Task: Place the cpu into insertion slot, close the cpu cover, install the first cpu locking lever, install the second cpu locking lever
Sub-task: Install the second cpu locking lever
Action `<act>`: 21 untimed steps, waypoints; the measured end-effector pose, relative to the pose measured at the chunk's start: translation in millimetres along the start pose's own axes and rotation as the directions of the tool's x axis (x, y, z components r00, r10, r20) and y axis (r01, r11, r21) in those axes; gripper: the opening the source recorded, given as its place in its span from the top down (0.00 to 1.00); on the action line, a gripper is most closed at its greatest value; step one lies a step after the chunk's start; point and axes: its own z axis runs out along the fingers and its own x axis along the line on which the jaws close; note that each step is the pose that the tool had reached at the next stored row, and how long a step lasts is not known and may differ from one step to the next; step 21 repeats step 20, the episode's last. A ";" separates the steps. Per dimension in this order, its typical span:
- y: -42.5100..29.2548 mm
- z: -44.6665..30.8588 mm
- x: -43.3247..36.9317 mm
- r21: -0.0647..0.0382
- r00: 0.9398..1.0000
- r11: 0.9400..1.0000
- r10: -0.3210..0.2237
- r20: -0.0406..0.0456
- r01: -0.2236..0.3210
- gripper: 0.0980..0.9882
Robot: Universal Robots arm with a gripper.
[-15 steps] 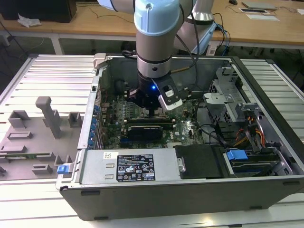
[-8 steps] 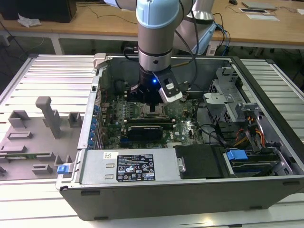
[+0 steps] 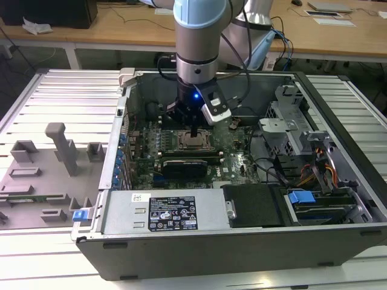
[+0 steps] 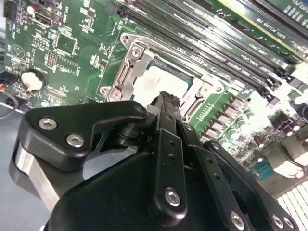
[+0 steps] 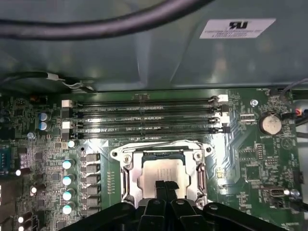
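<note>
Pale silvery square cpu (image 5: 161, 172) seated in silver-rimmed insertion slot (image 5: 126, 159), silver frame cover (image 5: 198, 166) down; black gripper (image 5: 162, 185) directly above, fingers together, empty; levers' state unclear.

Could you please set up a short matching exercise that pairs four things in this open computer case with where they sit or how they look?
Things:
1. cpu
2. cpu cover
3. claw
4. memory slots

Descriptions:
A. long, narrow and black, in parallel rows beside the socket
B. pale metal top, lying in the insertion slot
C. black fingers close together, tips right above the chip
D. silver frame lying flat around the chip

Pairs: 1-B, 2-D, 3-C, 4-A
</note>
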 end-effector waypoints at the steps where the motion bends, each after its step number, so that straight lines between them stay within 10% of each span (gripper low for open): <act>1: 1.0 -3.8 -0.2 0.006 1.000 1.000 0.000 0.000 0.000 0.99; 6: 3.9 -19.6 -0.8 0.037 1.000 0.999 -0.002 0.002 0.002 0.99; 21: 4.0 -20.4 -0.8 0.040 1.000 0.999 -0.002 0.002 0.002 0.99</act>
